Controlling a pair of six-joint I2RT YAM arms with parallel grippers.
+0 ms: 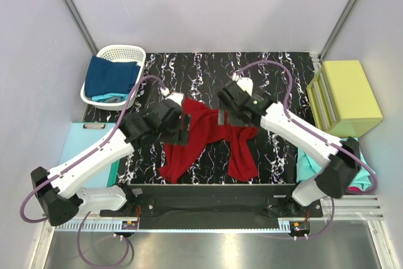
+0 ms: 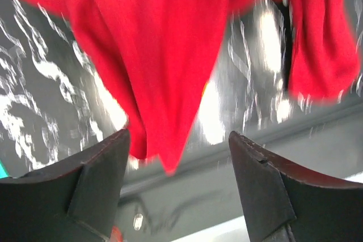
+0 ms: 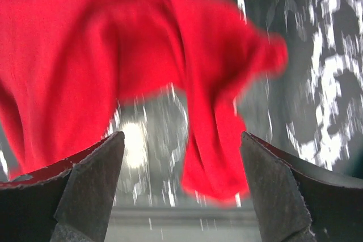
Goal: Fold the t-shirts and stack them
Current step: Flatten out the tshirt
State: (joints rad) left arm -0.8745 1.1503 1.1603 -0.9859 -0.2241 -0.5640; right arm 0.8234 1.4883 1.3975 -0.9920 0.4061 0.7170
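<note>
A dark red t-shirt (image 1: 203, 133) lies crumpled and spread over the black marbled mat (image 1: 277, 80) in the middle of the table. My left gripper (image 1: 184, 122) is at the shirt's upper left edge and my right gripper (image 1: 224, 113) at its upper right edge. The left wrist view shows my left gripper (image 2: 178, 134) open, the blurred red t-shirt (image 2: 159, 55) hanging beyond its fingertips and ungripped. My right gripper (image 3: 181, 134) is open too, with the red t-shirt (image 3: 113, 55) loose beyond it. A navy blue t-shirt (image 1: 111, 75) fills the white basket (image 1: 123, 50).
A yellow-green box (image 1: 347, 96) stands at the right edge. Teal cloth (image 1: 307, 167) and magenta cloth (image 1: 361, 188) lie heaped below it, behind the right arm. A pale-blue sheet (image 1: 74, 146) lies flat at the left, under the left arm.
</note>
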